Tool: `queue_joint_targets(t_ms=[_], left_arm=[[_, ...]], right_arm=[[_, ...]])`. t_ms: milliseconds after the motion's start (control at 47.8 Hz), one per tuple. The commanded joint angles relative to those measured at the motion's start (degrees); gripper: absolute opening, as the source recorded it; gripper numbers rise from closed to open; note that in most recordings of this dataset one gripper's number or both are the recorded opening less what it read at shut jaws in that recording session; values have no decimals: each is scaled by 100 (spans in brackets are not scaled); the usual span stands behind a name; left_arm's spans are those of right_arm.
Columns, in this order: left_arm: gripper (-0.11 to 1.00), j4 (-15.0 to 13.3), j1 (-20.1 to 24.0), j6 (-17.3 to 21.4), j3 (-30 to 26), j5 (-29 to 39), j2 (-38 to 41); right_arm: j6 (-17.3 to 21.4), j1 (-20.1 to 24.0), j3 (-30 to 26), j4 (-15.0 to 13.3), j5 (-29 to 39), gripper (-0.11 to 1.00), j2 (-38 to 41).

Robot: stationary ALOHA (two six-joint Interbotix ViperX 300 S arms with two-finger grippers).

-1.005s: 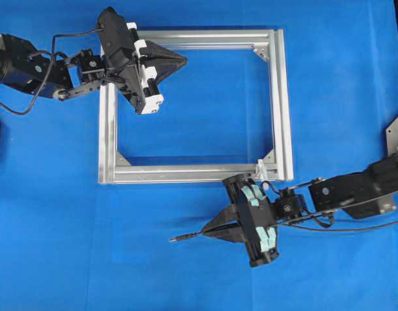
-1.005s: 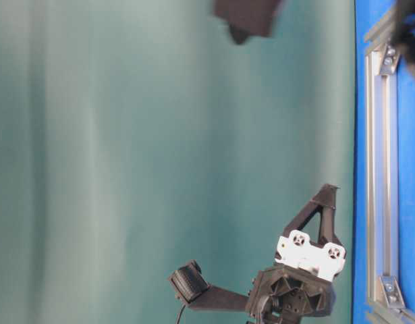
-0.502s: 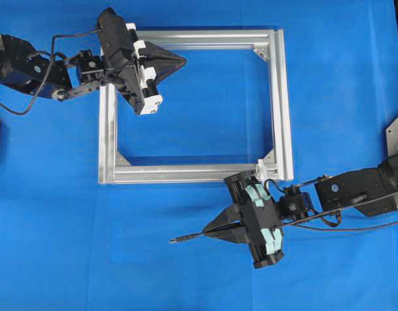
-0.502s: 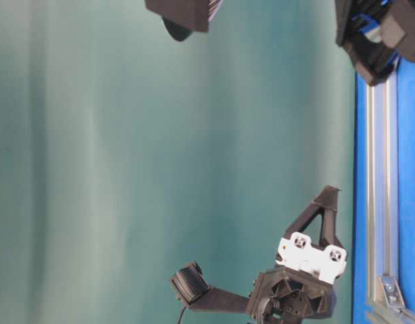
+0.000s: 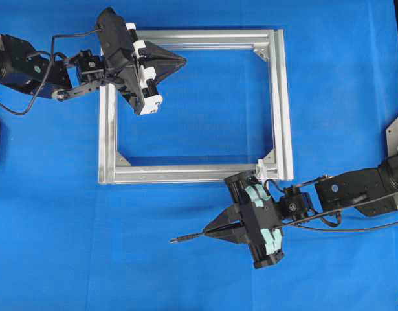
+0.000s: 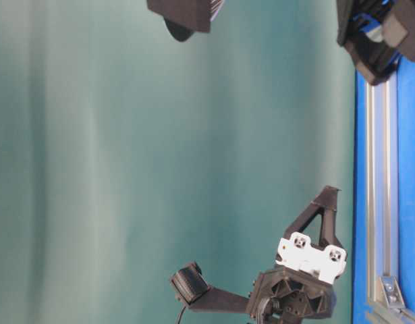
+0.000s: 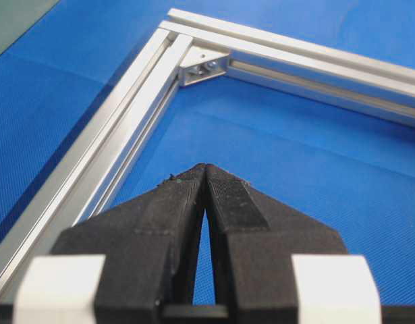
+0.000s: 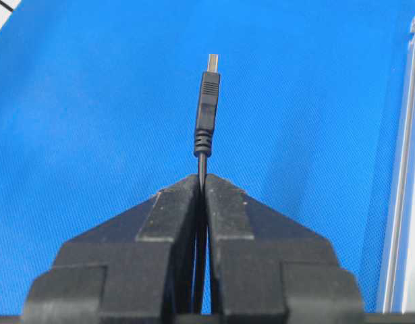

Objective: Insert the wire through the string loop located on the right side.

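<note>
Only the right wrist view shows the right gripper (image 8: 201,185) jaws clamped on the wire (image 8: 206,101), plug jutting beyond them over the blue worktop (image 5: 328,97), while the left gripper (image 7: 205,177) hovers closed, empty, inside the frame's far-left corner.

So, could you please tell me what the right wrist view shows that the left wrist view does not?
Only the right wrist view shows the thin black wire with its plug tip, pinched in the shut right gripper. Only the left wrist view shows the shut, empty left gripper and the frame's silver corner bracket. Both show the blue table cover and the silver aluminium frame.
</note>
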Motion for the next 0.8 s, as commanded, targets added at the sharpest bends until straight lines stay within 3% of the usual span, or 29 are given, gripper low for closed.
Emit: queue_joint_targets(t_ms=[0, 586, 774], left_arm=[[0, 18, -9, 0, -44, -26, -176], [0, 18, -9, 0, -44, -26, -176], [0, 18, -9, -26, -62, -26, -176]], right_arm=[[-9, 18, -105, 0, -18, -4, -176], [0, 18, -53, 9, -18, -4, -202], [44, 44, 343, 79, -9, -4, -475]])
